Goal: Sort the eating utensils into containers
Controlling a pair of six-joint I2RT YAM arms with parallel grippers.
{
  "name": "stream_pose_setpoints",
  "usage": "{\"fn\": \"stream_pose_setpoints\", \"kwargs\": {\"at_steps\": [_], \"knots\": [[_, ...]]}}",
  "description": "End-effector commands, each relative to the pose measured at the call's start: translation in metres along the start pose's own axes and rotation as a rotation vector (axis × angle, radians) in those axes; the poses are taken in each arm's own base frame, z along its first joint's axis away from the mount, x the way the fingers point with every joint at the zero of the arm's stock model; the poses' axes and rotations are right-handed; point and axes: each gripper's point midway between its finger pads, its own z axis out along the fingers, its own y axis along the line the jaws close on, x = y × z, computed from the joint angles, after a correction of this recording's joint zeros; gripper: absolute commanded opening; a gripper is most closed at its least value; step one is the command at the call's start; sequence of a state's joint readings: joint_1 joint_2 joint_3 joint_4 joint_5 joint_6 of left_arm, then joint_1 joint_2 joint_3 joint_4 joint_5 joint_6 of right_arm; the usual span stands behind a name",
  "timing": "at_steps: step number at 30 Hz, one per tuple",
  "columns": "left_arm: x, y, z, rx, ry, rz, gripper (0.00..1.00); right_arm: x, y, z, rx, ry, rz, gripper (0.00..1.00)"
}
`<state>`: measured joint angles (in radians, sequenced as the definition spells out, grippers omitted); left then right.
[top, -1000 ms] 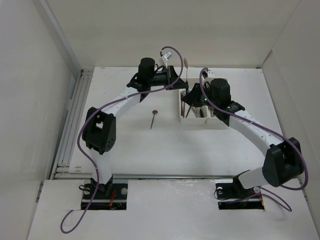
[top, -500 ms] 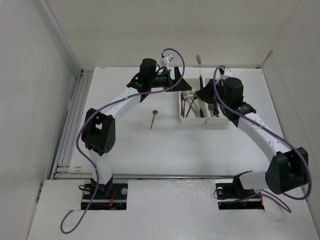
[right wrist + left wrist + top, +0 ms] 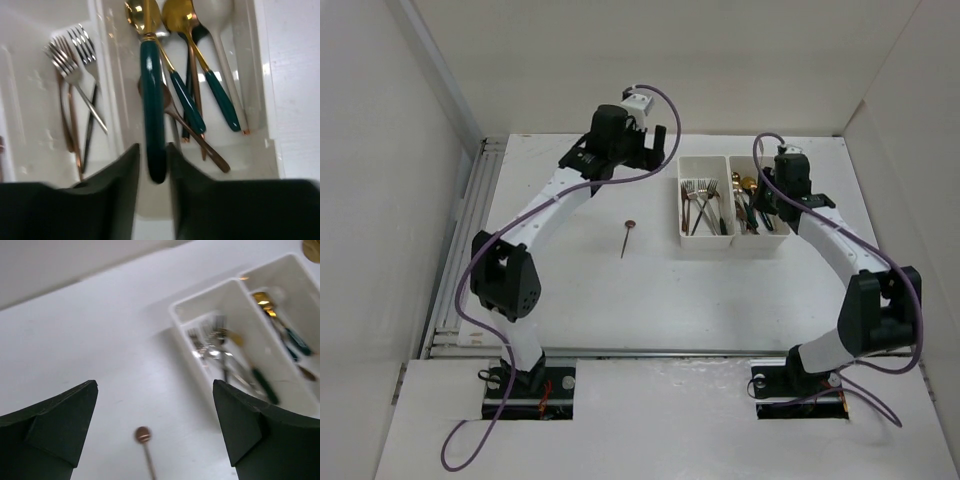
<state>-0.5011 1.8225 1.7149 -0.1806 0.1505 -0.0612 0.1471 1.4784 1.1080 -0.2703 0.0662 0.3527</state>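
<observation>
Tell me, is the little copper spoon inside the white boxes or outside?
Outside. The copper spoon lies flat on the table, left of the white bins and not touching them.

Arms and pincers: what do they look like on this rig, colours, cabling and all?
Both the left arm and right arm have white links between bulky black joint housings, with a purple cable looping loosely along each. The left pincer and right pincer have matte black, wedge-shaped fingers. No markings are legible.
</observation>
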Motion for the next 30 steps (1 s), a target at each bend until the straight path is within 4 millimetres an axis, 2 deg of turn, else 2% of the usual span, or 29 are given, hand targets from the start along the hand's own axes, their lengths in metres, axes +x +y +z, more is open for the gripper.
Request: {"fn": "stream_pose_setpoints", "kwargs": {"at_steps": [1, 2, 4, 5, 6, 8, 9, 10, 12, 13, 14, 15, 16, 17, 18, 19, 20, 21, 22, 23, 24, 25, 28, 29, 30], "knots": [[-0.017, 0.074, -0.051, -0.369, -0.042, 0.175, 0.99, -0.012, -0.012, -0.011, 0.086, -0.026, -0.027, 0.38], [-0.018, 0.088, -0.062, -0.409, -0.047, 0.164, 0.99, -0.016, -0.015, -0.011, 0.103, -0.042, -0.025, 0.44], [-0.008, 0.106, -0.072, -0.451, -0.038, 0.107, 0.99, -0.024, -0.014, -0.016, 0.103, -0.066, -0.013, 0.54], [0.005, 0.114, -0.074, -0.467, -0.013, 0.077, 0.99, -0.03, -0.013, -0.017, 0.108, -0.08, -0.012, 0.56], [0.004, 0.127, -0.083, -0.496, -0.014, 0.05, 0.99, -0.039, -0.011, -0.021, 0.111, -0.098, -0.009, 0.58], [0.023, 0.143, -0.087, -0.528, 0.04, 0.023, 0.99, -0.047, -0.011, -0.026, 0.119, -0.107, -0.02, 0.61], [0.018, 0.149, -0.094, -0.55, 0.023, 0.003, 0.99, -0.052, -0.011, -0.029, 0.139, -0.12, -0.024, 0.61], [0.02, 0.163, -0.104, -0.581, 0.021, -0.013, 0.99, -0.063, -0.001, -0.035, 0.127, -0.144, -0.039, 0.62], [0.025, 0.177, -0.116, -0.606, 0.019, -0.03, 0.99, -0.068, 0.014, -0.042, 0.115, -0.155, -0.08, 0.63], [0.013, 0.19, -0.133, -0.634, -0.028, -0.049, 0.99, -0.07, 0.041, -0.049, 0.068, -0.173, -0.117, 0.63], [0.014, 0.198, -0.14, -0.654, -0.041, -0.088, 0.99, -0.067, 0.059, -0.053, 0.031, -0.175, -0.136, 0.64], [0.018, 0.208, -0.147, -0.691, -0.039, -0.131, 0.99, -0.06, 0.076, -0.053, 0.005, -0.168, -0.16, 0.7], [0.019, 0.231, -0.169, -0.807, -0.063, -0.192, 0.99, -0.048, 0.094, -0.052, -0.028, -0.147, -0.178, 0.74], [0.018, 0.241, -0.179, -0.863, -0.08, -0.235, 0.99, -0.029, 0.136, -0.06, -0.115, -0.127, -0.215, 0.74], [0.022, 0.25, -0.186, -0.907, -0.081, -0.264, 0.99, -0.005, 0.159, -0.048, -0.143, -0.079, -0.219, 0.75], [0.02, 0.258, -0.197, -0.949, -0.094, -0.271, 0.99, 0.012, 0.179, -0.045, -0.166, -0.052, -0.24, 0.75], [0.022, 0.268, -0.21, -0.994, -0.109, -0.296, 0.99, 0.025, 0.221, -0.055, -0.235, -0.05, -0.26, 0.75], [0.028, 0.274, -0.215, -1.026, -0.106, -0.313, 0.99, 0.043, 0.231, -0.05, -0.214, 0.0, -0.274, 0.75], [0.028, 0.277, -0.223, -1.046, -0.119, -0.325, 0.99, 0.078, 0.239, -0.023, -0.157, 0.082, -0.267, 0.75], [0.035, 0.281, -0.231, -1.064, -0.12, -0.342, 0.99, 0.09, 0.251, -0.016, -0.147, 0.118, -0.254, 0.75], [0.038, 0.279, -0.233, -1.064, -0.116, -0.343, 0.99, 0.086, 0.28, -0.021, -0.181, 0.111, -0.225, 0.75], [0.042, 0.28, -0.236, -1.063, -0.113, -0.348, 0.99, 0.12, 0.282, 0.002, -0.138, 0.186, -0.227, 0.75], [0.047, 0.276, -0.24, -1.04, -0.122, -0.344, 0.99, 0.135, 0.306, 0.017, -0.129, 0.181, -0.204, 0.74], [0.051, 0.279, -0.241, -1.048, -0.121, -0.348, 0.99, 0.149, 0.3, 0.033, -0.076, 0.194, -0.197, 0.72], [0.044, 0.275, -0.248, -1.047, -0.146, -0.346, 0.99, 0.147, 0.294, 0.039, -0.024, 0.167, -0.184, 0.7]]}}
